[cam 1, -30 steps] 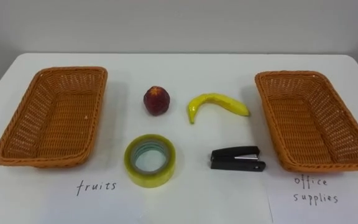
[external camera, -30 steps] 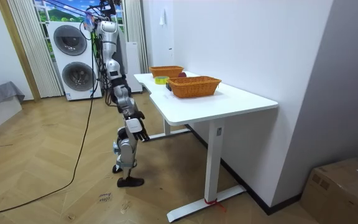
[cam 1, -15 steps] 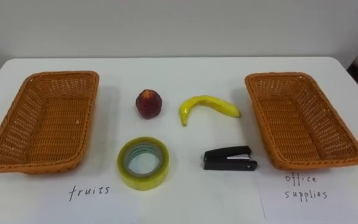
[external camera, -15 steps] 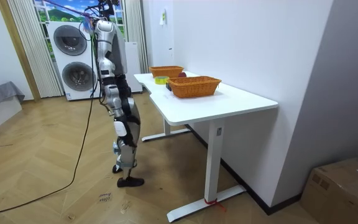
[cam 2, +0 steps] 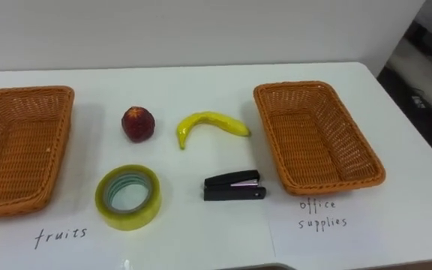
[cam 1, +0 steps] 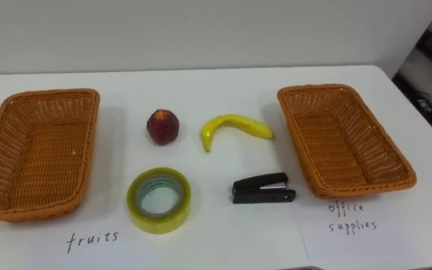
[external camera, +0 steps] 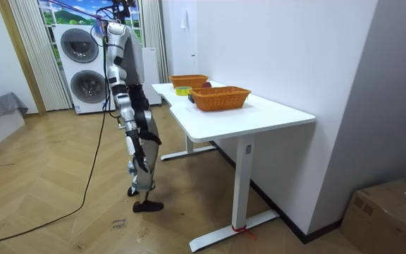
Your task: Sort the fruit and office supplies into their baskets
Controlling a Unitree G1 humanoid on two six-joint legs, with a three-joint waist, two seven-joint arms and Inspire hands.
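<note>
On the white table (cam 1: 216, 240) a red apple (cam 1: 163, 126) and a yellow banana (cam 1: 235, 127) lie side by side in the middle. In front of them sit a roll of yellow-green tape (cam 1: 159, 199) and a black stapler (cam 1: 263, 188). An empty wicker basket (cam 1: 36, 150) stands at the left, and a second empty one (cam 1: 343, 139) at the right. Each has a handwritten label in front of it. In the room view I stand at the table's long side, my right hand (external camera: 142, 143) hanging low by my hip, away from the tabletop.
The table's far edge meets a white wall. Its right end (cam 1: 396, 75) drops off to the floor. In the room view, stacked washing machines (external camera: 83, 67) stand behind me and a cardboard box (external camera: 393, 212) sits at the room view's right.
The eye view has shifted, so everything sits further left in the picture; the things on the table have not moved. In the room view my torso has turned to its right and the arm has swung back to my side.
</note>
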